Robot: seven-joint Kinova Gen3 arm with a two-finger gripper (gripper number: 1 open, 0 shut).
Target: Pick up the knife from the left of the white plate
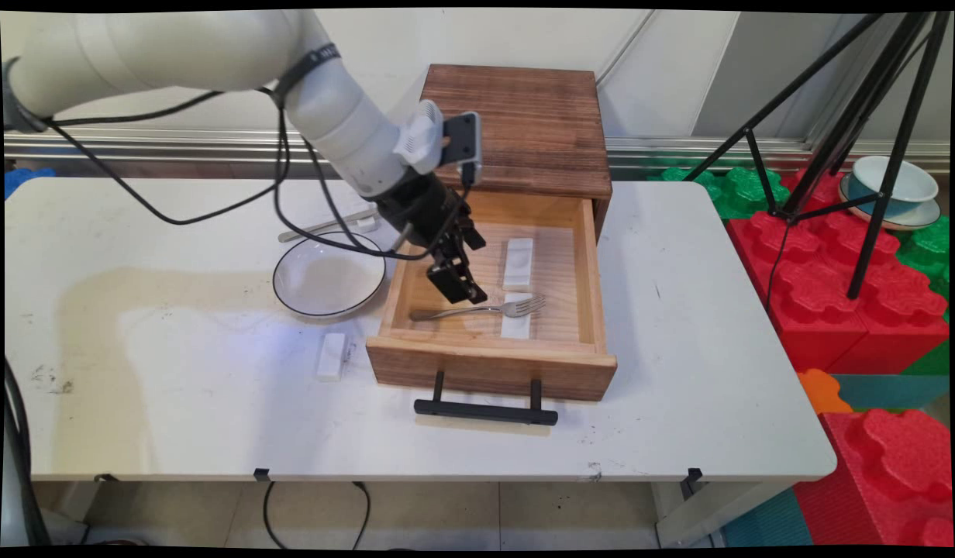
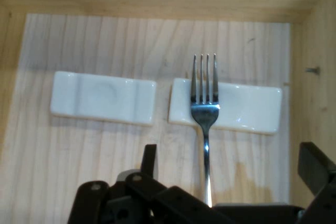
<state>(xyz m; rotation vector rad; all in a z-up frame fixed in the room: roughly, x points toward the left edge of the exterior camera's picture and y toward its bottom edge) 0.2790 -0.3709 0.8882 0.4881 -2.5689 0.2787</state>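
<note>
In the main view, the gripper point(image 1: 456, 285) reaches down into an open wooden drawer point(image 1: 493, 364) pulled out of a dark-topped cabinet point(image 1: 524, 124) on the white surface point(image 1: 175, 372). Its jaws hang just above the handle of a fork point(image 1: 481, 310), whose tines rest on a white rest point(image 1: 516, 324) near the drawer's front. A second white rest point(image 1: 518, 262) lies farther back in the drawer. Left of the drawer sits a white dish point(image 1: 329, 277), and a third white block point(image 1: 331, 356) lies on the surface just beside the drawer's front corner.

In the hand view, the fork point(image 2: 205, 124) runs up from between the gripper's point(image 2: 231, 177) linkage, tines laid across the right-hand rest point(image 2: 247, 109), with the other rest point(image 2: 102, 98) to its left. The jaws stand apart, one finger left of the handle and one at the far right, holding nothing.

The likely risks, as a judgement: the thin handle lies flat on the drawer floor, so closing jaws could skid over it or tip the tines off the rest; the right finger is near the drawer wall and could catch on it.
</note>
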